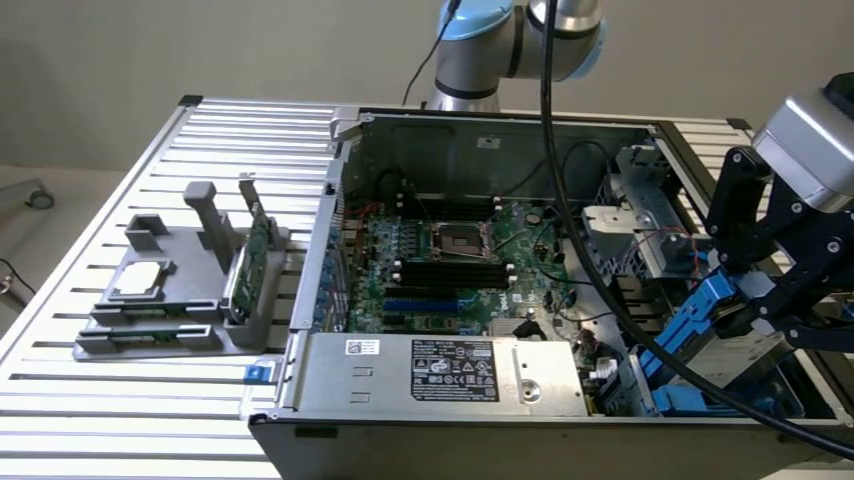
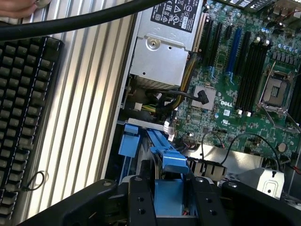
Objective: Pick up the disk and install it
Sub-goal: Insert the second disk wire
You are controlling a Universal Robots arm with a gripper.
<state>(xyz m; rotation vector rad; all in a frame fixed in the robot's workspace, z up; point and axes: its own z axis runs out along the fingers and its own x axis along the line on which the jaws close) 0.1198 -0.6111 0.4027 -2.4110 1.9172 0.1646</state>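
Observation:
In the exterior view, the disk (image 1: 697, 322) hangs tilted at the right front corner of the open computer case (image 1: 334, 200). One bright blue rail and part of its silver-grey body show. My gripper (image 1: 763, 305) is shut on it from above and from the exterior view's right. In the wrist view, my gripper (image 2: 171, 200) has a black finger on each side of the blue carrier of the disk (image 2: 170, 165). The disk sits just over blue rails in the drive bay (image 2: 129, 141) beside the case wall.
The motherboard (image 1: 454, 260) lies in the case, with the power supply (image 1: 441, 370) along the front. A thick black cable (image 1: 561, 200) crosses the case. A grey holder (image 1: 160, 310) with a green card and a small chip stands on the slatted table. A keyboard (image 2: 23, 117) and a hand (image 2: 19, 7) are near the case.

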